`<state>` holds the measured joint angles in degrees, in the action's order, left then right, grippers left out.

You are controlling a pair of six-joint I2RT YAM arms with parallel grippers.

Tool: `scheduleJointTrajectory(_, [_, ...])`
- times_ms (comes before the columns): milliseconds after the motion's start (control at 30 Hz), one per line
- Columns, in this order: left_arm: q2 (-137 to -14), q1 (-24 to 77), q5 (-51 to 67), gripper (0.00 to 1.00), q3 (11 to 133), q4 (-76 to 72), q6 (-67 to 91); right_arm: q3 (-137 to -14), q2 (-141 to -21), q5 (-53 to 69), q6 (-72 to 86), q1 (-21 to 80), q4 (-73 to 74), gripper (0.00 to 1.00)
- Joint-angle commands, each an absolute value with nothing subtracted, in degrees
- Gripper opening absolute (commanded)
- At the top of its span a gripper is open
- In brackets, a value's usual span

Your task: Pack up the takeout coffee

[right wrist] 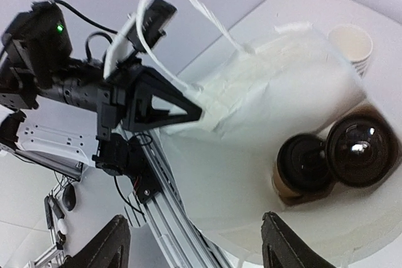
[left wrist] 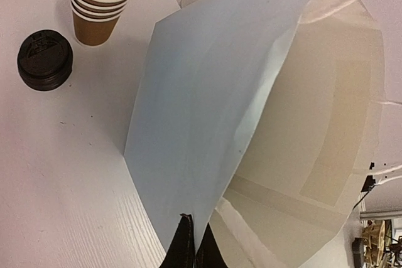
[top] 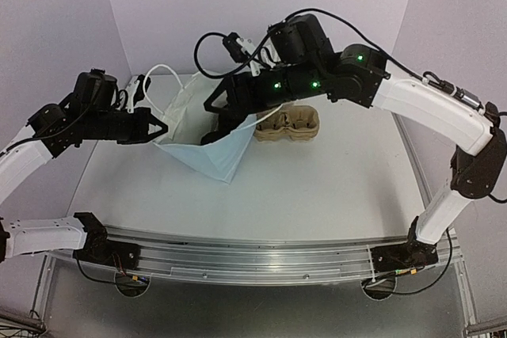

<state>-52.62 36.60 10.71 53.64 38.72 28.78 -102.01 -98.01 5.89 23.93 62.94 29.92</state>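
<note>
**Q:** Why was the left hand clamped on the rim of the paper bag?

**A:** Evidently to hold its mouth open. The right hand stood spread and empty above the mouth. Two lidded coffee cups sat inside, lower right.

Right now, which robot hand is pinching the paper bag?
The left gripper: it is clamped shut on the edge of the white paper bag, while the right gripper is open.

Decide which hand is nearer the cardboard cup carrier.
Right. The right hand sits at the paper bag's mouth, beside the cup carrier. The left hand pinches the bag's opposite edge, farther away.
</note>
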Motion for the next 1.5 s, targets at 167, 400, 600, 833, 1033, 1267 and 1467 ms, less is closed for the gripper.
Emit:
scheduleJointTrajectory(167, [-56.3, 36.0, 17.3, 0.0, 62.5, 42.2, 28.1, -111.6, -101.0, -7.1, 27.8, 61.3, 25.3, 0.69])
scheduleJointTrajectory(400, [-57.3, 35.9, 14.8, 0.0, 64.3, 46.8, 29.9, -116.2, -105.0, -20.7, 24.5, 60.1, 23.5, 0.66])
scheduleJointTrajectory(600, [-58.6, 35.7, 15.3, 0.0, 63.5, 46.8, 32.0, -109.4, -102.9, -33.8, 18.0, 52.5, 24.6, 0.49])
scheduleJointTrajectory(833, [-59.9, 35.5, 17.1, 0.08, 63.5, 44.2, 31.9, -115.8, -113.0, -17.6, 9.2, 43.3, 26.6, 0.52])
scheduleJointTrajectory(1033, [-60.4, 34.5, 17.2, 0.22, 64.1, 42.8, 31.0, -119.4, -119.9, -11.6, 4.0, 41.1, 28.0, 0.63])
scheduleJointTrajectory(1267, [-60.7, 33.7, 16.3, 0.28, 65.8, 41.6, 27.9, -122.6, -125.1, -13.1, 6.2, 38.9, 28.7, 0.52])
scheduleJointTrajectory(1467, [-60.0, 32.9, 14.2, 0.29, 66.6, 41.6, 24.1, -122.5, -126.3, -17.4, 7.8, 38.8, 29.1, 0.52])
